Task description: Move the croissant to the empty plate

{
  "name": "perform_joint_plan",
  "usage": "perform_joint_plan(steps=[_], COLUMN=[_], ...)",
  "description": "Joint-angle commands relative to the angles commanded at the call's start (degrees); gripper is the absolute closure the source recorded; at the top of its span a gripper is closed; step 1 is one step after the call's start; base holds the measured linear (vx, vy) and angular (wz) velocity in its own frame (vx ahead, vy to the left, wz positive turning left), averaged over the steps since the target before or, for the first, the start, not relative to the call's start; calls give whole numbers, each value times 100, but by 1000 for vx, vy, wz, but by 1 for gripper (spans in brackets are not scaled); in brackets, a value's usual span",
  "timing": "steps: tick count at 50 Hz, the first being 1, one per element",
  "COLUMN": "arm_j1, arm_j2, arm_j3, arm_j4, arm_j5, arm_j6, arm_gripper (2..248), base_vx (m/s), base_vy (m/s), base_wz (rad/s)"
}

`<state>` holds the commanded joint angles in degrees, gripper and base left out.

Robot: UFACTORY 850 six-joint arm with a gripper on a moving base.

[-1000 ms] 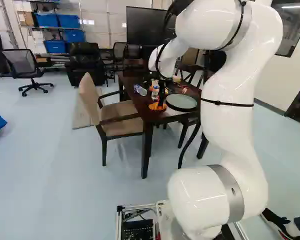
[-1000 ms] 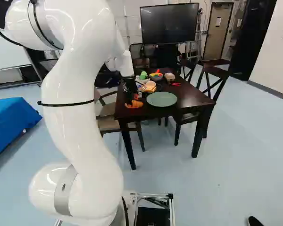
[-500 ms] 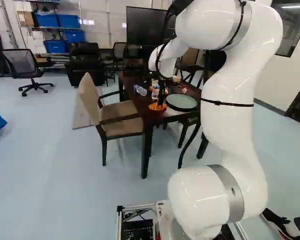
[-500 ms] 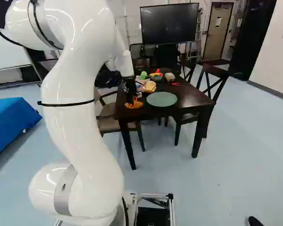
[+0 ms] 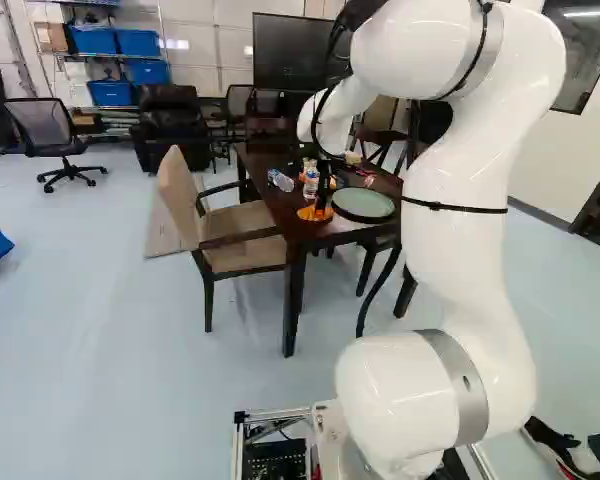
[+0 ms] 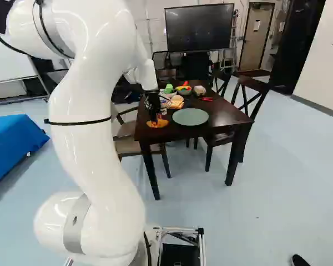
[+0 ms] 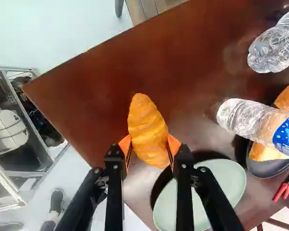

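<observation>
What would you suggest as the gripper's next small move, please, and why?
I would probably raise the gripper slightly, straight up: its orange pads meet the croissant from both sides, it looks low over the table, and the green plate lies just beside it, so a lift should clear the rim.

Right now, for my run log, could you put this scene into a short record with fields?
end effector: shut on the croissant, a pad against each side
croissant off table: cannot tell
target: green plate, bare, on the table
also on table: clear bottle; blue-labelled bottle; red-handled tool
placing: not yet done
</observation>
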<state>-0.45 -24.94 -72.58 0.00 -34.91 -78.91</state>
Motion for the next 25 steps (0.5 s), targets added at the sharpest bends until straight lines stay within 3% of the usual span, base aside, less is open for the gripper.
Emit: perform_joint_plan(steps=[25], arm_j1=[0], arm_j2=[143], arm_j3=[37], arm_j4=[0], arm_j5=[0], arm_j6=[0], arm_gripper=[135], base_vx=[0], base_vy=[0], base_wz=[0])
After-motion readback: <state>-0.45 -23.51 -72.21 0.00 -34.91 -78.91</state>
